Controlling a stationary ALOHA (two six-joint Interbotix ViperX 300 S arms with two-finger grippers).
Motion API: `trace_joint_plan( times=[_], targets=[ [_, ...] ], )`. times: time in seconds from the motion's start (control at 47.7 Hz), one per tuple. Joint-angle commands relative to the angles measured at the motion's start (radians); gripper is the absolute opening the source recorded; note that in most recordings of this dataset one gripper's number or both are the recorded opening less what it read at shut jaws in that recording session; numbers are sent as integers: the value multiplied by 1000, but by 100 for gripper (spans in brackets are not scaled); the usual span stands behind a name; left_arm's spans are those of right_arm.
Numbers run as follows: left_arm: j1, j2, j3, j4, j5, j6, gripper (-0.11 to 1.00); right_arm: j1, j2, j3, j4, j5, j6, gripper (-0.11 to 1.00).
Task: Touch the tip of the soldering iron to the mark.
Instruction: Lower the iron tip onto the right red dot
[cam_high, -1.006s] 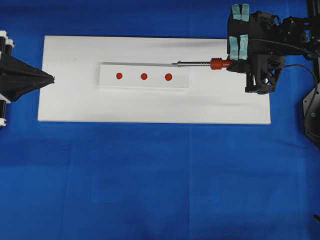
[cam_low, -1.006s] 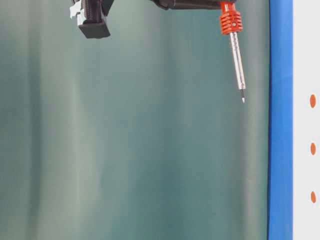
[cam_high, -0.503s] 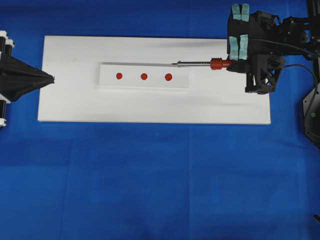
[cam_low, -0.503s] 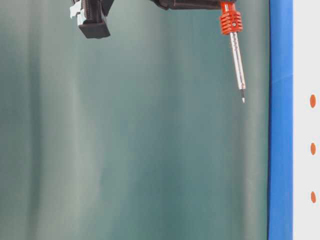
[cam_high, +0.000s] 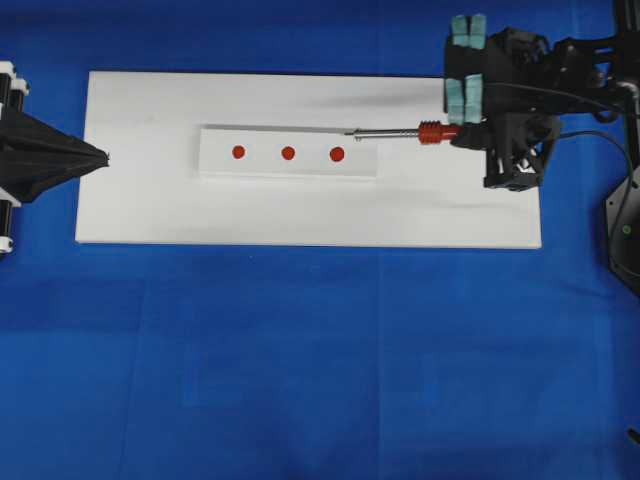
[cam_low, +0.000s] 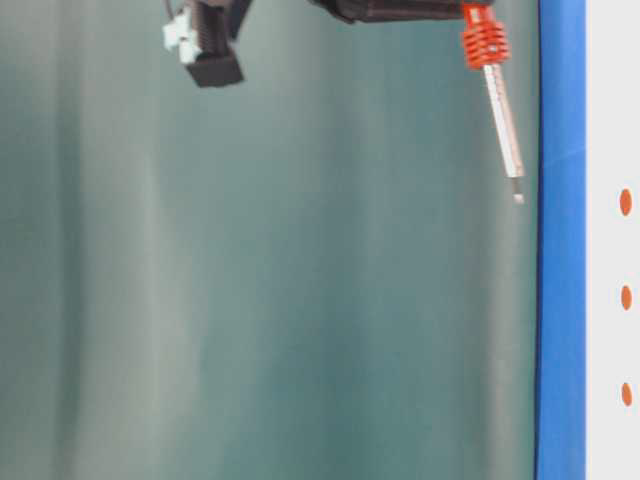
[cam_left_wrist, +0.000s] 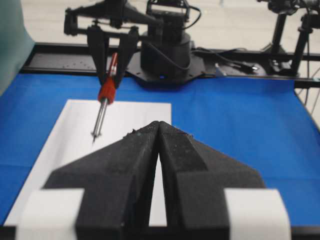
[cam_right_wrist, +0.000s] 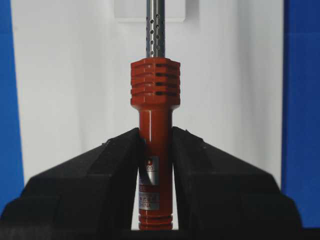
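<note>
A blue cloth (cam_high: 300, 350) covers the table, and on it lies a flat white board (cam_high: 150, 200) with a raised white strip (cam_high: 215, 160) near its middle. At the far left the left gripper (cam_high: 100, 158) rests level at the board's left edge, its two black jaws pressed together with nothing between them; the left wrist view shows them meeting in a closed wedge (cam_left_wrist: 159, 131). To the right of that claw, well apart from it, the strip carries three red dots in a row: a left dot (cam_high: 238, 152), a middle dot, and the mark at the right. Farther right the soldering iron (cam_high: 400, 130) lies nearly level above the board, pointing left, its tip over the strip's right upper corner, just short of the mark. The table-level view shows the shaft (cam_low: 505, 130) tilted slightly toward the board, with the tip clear of the surface. At the right edge of the board the right gripper (cam_high: 470, 130) is clamped on the iron's red handle (cam_right_wrist: 155, 135), behind the ribbed collar, its jaws pressing both sides of it. From this claw the mark lies ahead, along and slightly to the side of the shaft's line, just off the tip. Nothing stands between tip and mark.
</note>
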Motion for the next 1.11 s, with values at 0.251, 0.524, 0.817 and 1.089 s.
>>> trace_joint_plan(
  times=[0.251,0.524,0.817,1.089],
  targets=[
    [3,3,-12,2,-8,0,2,6,98,8,2,-81,0,6],
    [3,3,-12,2,-9,0,2,14,137,41,5,-147,0,6],
    [3,3,-12,2,-8,0,2,14,144,46,6,-149,0,6],
    [3,3,-12,2,-8,0,2,14,147,46,6,-147,2,6]
  ],
)
